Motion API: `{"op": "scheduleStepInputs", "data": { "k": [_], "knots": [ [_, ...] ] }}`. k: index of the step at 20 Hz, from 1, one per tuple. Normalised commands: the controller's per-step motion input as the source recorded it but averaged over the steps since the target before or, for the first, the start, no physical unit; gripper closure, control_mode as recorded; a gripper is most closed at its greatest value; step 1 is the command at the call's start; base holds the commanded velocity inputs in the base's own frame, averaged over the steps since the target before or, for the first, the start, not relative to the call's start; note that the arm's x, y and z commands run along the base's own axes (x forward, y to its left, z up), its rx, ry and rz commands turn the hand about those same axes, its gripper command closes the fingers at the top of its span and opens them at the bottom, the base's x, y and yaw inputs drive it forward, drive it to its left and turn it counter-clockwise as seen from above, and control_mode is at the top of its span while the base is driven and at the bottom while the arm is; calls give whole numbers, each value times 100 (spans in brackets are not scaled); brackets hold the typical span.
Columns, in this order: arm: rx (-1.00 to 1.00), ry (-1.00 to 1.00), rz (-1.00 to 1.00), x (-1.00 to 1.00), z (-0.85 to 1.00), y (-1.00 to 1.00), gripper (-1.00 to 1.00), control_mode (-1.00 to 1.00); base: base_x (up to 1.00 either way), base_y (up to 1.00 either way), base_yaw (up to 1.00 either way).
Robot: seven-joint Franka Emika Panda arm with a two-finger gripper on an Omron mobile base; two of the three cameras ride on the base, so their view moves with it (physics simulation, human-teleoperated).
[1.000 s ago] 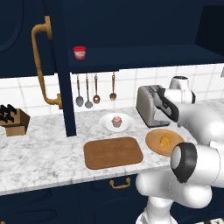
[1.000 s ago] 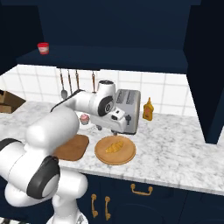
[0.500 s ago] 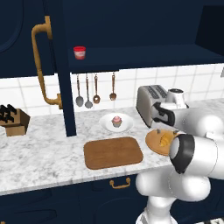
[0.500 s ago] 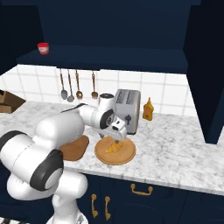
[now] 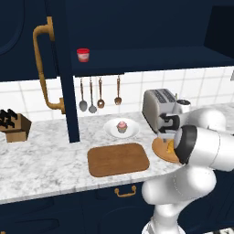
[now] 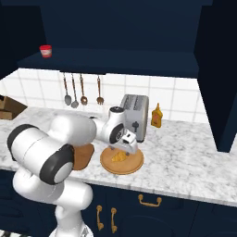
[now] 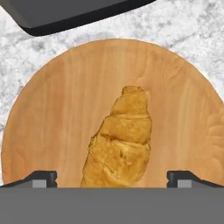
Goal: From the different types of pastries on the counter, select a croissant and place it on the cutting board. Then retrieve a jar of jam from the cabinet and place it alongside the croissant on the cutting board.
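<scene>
Claw (image 7: 112, 178) spread wide right above the croissant (image 7: 119, 139), which lies between its tips on the round wooden plate (image 7: 52, 113); risk: pastry sits skewed to the jaws, so closing could pinch one end and spin it out.

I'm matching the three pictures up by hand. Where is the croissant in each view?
Left base view: croissant, right of centre, half hidden by the arm.
Right base view: centre, under the gripper.
Hand view: lower centre.
Shared landmark: the round wooden plate beneath it.
</scene>
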Motion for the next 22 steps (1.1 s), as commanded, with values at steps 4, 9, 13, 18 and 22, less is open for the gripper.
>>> {"op": "scheduleStepInputs", "data": {
  "k": [4, 9, 13, 18, 22],
  "knots": [
    [0, 0, 0, 22, -31, -10, -100, -100, 0, 0, 0],
    [0, -3, 0, 23, -29, -4, -100, -100, 0, 0, 0],
    [0, -1, 0, 25, -33, -6, 100, -100, 0, 0, 0],
    [3, -4, -3, 13, -5, -8, 100, -100, 0, 0, 0],
    [9, -23, -1, -31, 34, -4, 100, -100, 0, 0, 0]
  ]
}}
